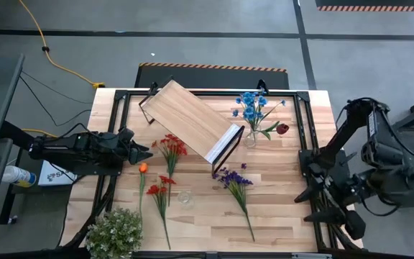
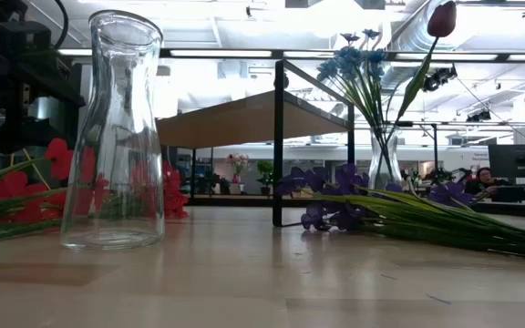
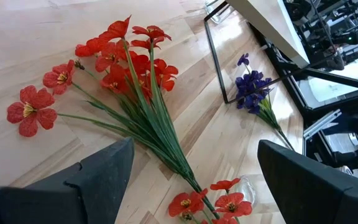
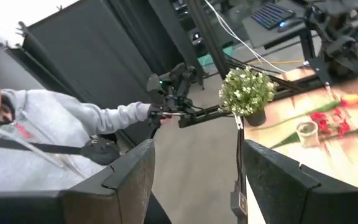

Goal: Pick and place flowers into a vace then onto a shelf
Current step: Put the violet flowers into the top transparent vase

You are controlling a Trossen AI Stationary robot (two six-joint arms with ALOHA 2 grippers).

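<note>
High view first: we see the left gripper (image 1: 141, 152) over the table's left side, fingers spread and empty, just beside the red flowers (image 1: 171, 147). An orange sprig (image 1: 142, 170) and another red bunch (image 1: 161, 190) lie nearer the front, the purple flowers (image 1: 234, 180) right of centre. The shelf (image 1: 190, 119) stands askew at the back; beside it a vase (image 1: 251, 137) holds blue flowers (image 1: 251, 106) and a dark red bud (image 1: 282, 129). The right gripper (image 1: 320, 205) moves at the right edge.

Low view: we find an empty glass vase (image 2: 113, 137) close by, red blooms behind it, purple sprigs lying flat.

Left wrist view: our open fingers (image 3: 98, 174) frame the red stems, touching nothing.

Right wrist view: the fingers (image 4: 129, 180) stand apart, empty; a person in a grey sleeve (image 4: 73, 118) sits beyond the table.
</note>
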